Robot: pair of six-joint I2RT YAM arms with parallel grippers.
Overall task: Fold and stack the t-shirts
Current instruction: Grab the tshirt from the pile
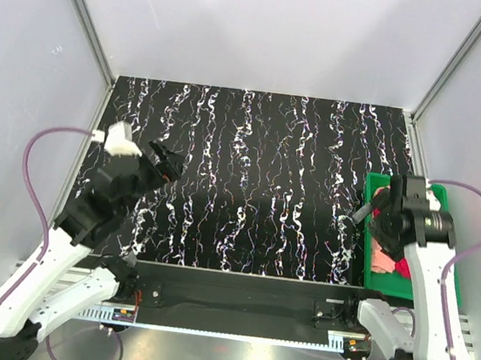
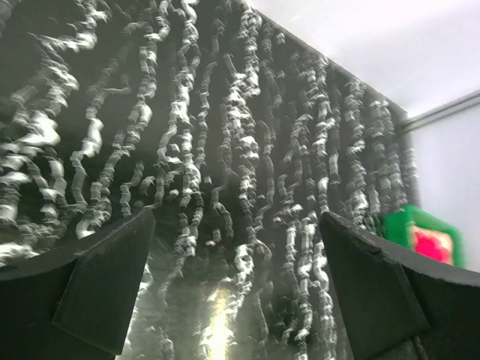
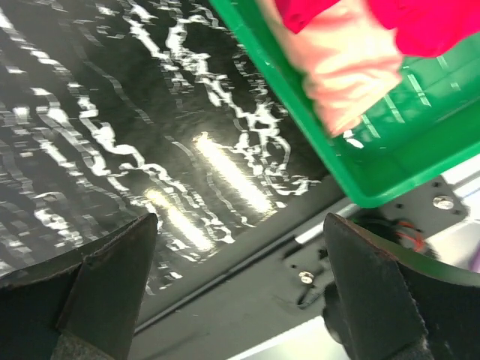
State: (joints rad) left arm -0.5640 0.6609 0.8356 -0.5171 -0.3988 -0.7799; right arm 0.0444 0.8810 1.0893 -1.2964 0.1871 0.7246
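Observation:
Both t-shirts lie bunched in the green tray at the table's right edge: the salmon-pink t-shirt and the crimson-red t-shirt touch each other. My right gripper hangs open over the tray's left edge, nothing between its fingers. On the far left, my left gripper is open above the bare black marbled table, well away from the shirts. The left wrist view catches the tray and a patch of red cloth in the distance.
Grey enclosure walls with metal corner posts close in the table on three sides. The right arm's forearm crosses over the tray and hides part of the shirts. A black rail with the arm bases runs along the near edge.

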